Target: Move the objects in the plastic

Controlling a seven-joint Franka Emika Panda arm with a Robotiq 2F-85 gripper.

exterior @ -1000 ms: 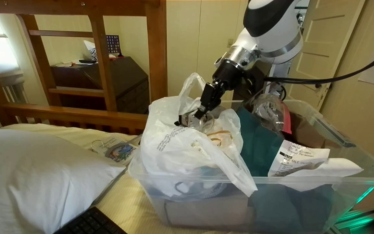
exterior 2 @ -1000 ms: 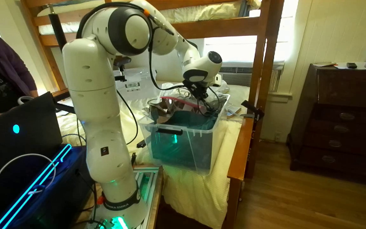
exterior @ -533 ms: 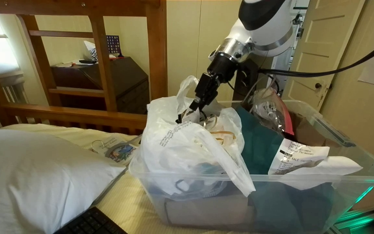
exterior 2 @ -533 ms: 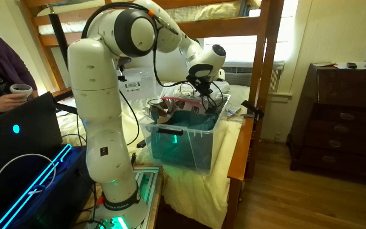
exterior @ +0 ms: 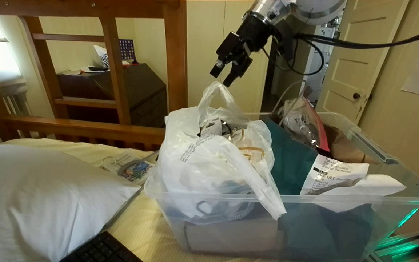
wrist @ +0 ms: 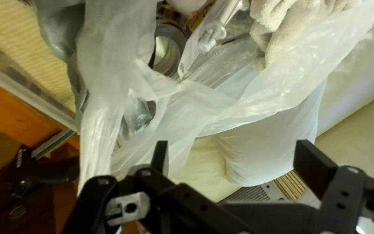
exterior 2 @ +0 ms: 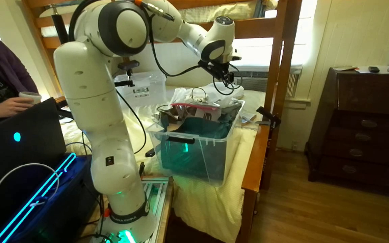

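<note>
Overhead hangs a black robot gripper (exterior: 222, 75), its two fingers (wrist: 313, 165) spread wide apart. Below it, a crinkled, translucent white plastic bag (exterior: 195, 174) stuffed with mixed items (wrist: 268, 16) sits open at one end of a clear storage tub (exterior: 326, 236).

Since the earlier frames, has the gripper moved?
Yes, upward: in an exterior view, the gripper now hangs higher than the wooden bed rail; earlier its tips were roughly level with it.

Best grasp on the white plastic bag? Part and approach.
Probably the upright loop handle, from above: it arches above the rest of the bag, below the open gripper. The strap drooping over the tub rim looks harder to pinch.
</note>
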